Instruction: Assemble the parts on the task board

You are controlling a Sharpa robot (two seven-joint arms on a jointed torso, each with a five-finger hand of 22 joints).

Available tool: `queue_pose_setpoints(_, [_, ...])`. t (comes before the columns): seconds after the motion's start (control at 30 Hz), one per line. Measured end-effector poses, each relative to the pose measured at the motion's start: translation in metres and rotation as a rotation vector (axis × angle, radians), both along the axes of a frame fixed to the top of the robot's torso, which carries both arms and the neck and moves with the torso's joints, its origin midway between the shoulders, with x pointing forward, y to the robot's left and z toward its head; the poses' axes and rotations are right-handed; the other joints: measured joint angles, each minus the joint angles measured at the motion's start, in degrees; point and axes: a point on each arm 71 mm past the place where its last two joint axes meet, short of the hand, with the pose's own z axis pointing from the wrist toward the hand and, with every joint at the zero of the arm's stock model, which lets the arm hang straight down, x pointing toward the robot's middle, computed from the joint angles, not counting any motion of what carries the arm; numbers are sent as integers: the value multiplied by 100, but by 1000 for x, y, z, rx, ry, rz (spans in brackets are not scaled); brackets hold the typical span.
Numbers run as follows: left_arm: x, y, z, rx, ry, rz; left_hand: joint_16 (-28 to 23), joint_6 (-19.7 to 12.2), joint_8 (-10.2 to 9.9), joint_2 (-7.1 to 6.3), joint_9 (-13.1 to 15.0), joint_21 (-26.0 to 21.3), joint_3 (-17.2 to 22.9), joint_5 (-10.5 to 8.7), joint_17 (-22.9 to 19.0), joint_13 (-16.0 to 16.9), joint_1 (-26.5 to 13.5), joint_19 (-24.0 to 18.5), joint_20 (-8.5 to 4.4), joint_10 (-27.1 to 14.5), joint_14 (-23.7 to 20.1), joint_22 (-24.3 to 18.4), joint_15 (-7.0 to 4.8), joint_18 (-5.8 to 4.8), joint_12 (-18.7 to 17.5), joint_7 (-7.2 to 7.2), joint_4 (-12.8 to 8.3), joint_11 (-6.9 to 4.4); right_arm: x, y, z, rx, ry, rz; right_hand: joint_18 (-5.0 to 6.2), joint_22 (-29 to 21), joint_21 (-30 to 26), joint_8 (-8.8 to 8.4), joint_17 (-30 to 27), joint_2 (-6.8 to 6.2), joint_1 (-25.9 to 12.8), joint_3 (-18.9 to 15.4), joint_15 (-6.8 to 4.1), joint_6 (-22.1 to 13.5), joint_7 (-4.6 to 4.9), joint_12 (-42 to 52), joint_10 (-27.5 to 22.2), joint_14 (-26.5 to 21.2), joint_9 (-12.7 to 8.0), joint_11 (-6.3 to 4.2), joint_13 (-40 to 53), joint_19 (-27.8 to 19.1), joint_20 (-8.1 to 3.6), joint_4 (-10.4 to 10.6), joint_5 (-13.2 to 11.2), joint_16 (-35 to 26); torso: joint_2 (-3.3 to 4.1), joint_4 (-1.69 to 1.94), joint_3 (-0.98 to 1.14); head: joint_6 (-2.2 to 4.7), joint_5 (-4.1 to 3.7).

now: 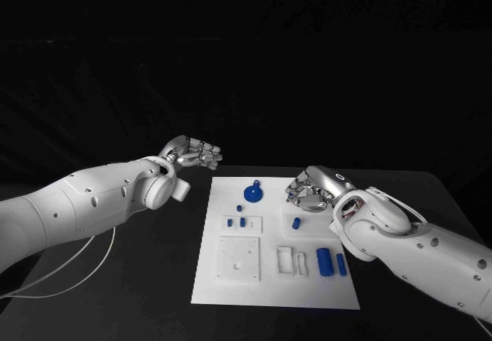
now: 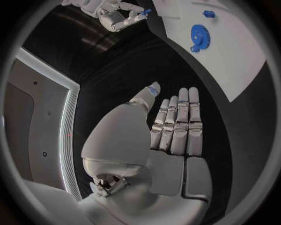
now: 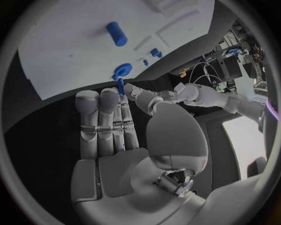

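Observation:
The white task board (image 1: 231, 298) lies in the middle of the table. On it are a blue gear (image 1: 252, 193), small blue pegs (image 1: 240, 222), a short blue piece (image 1: 296, 222) and two blue cylinders (image 1: 323, 261). My right hand (image 1: 313, 189) hovers over the board's far right part. In the right wrist view its thumb and a finger pinch a small blue peg (image 3: 121, 87) just below the gear (image 3: 123, 71). My left hand (image 1: 195, 152) is off the board's far left corner, fingers stretched out (image 2: 175, 126), holding nothing. The left wrist view shows the right hand (image 2: 117, 18) pinching the peg (image 2: 145, 12).
White raised fixtures sit on the board: a square plate (image 1: 239, 259) with holes and narrow blocks (image 1: 290, 260) beside the cylinders. A white cable (image 1: 62, 277) trails over the table at the left. Black table surrounds the board.

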Motion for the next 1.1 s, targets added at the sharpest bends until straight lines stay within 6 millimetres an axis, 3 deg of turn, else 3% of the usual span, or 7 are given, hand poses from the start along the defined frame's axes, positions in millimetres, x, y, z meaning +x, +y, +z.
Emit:
queue_pose_setpoints(0.13, [1,2,0,-2,-4,8,0,7,0,0,0,0,0,21,0,0,0,0,0,0,0,-61,0,0,0,-7,0,0,-10,14,-3,21,0,44,-2,0,0,0,0,1,2,0,0,0,0,0,0,0,-2,0,0,0,0,0,0,0,-3,-3,2,-38,106])
queue_pose_setpoints(0.23, [1,3,0,-4,-8,13,0,17,0,0,0,0,90,356,-6,0,0,0,0,0,0,-46,0,0,0,-17,-42,0,-19,26,-7,27,1,78,-6,0,0,-12,0,7,8,-1,1,-1,1,0,0,0,-3,-1,0,0,0,0,-1,0,-3,-1,2,-89,176])
queue_pose_setpoints(0.3, [1,2,0,-6,-10,15,0,17,0,0,0,3,153,394,-10,0,0,-16,11,0,0,32,0,0,0,-17,-69,0,-24,33,-11,28,1,98,-8,0,0,-6,0,7,8,-1,1,-1,1,0,-1,0,-4,-1,-1,0,0,0,-17,0,-3,0,2,-126,225])
queue_pose_setpoints(0.43, [1,1,1,-14,-16,15,0,80,0,-14,0,-1,-14,-504,-8,0,-14,-55,29,54,-64,-18,20,0,0,-41,-9,-12,-36,48,-18,21,-5,140,-10,0,0,7,-8,7,8,-1,1,-5,5,0,-1,0,-8,-1,-1,0,0,-1,-18,0,1,0,2,-215,313])
queue_pose_setpoints(0.47, [1,0,1,-17,-18,15,0,88,0,6,0,-1,-136,-570,-6,0,7,-54,29,68,-71,-141,30,0,0,-48,5,-24,-38,51,-20,17,-8,151,-7,0,0,7,-8,8,8,-1,1,-5,5,0,-1,0,-8,-1,-1,0,0,-1,-18,0,2,0,2,-227,331])
queue_pose_setpoints(0.8, [1,-2,2,-42,-27,21,0,108,0,106,0,-1,-411,-574,-5,0,107,82,61,83,-111,-947,29,1,0,-68,0,-40,-57,72,-33,-29,-44,221,15,0,0,6,-8,21,22,-9,2,33,7,-1,-1,0,-23,-2,-7,0,1,-8,-45,17,3,1,-5,-415,557])
queue_pose_setpoints(1.1, [1,-1,2,-51,-32,28,0,108,0,126,0,-1,-377,-387,-5,0,132,82,61,83,-111,-991,29,1,0,-68,-34,-40,-65,78,-47,-53,-46,240,20,0,1,4,-8,21,22,5,2,32,8,-2,-10,0,-22,-10,-9,1,1,6,-62,26,1,1,-8,-576,723])
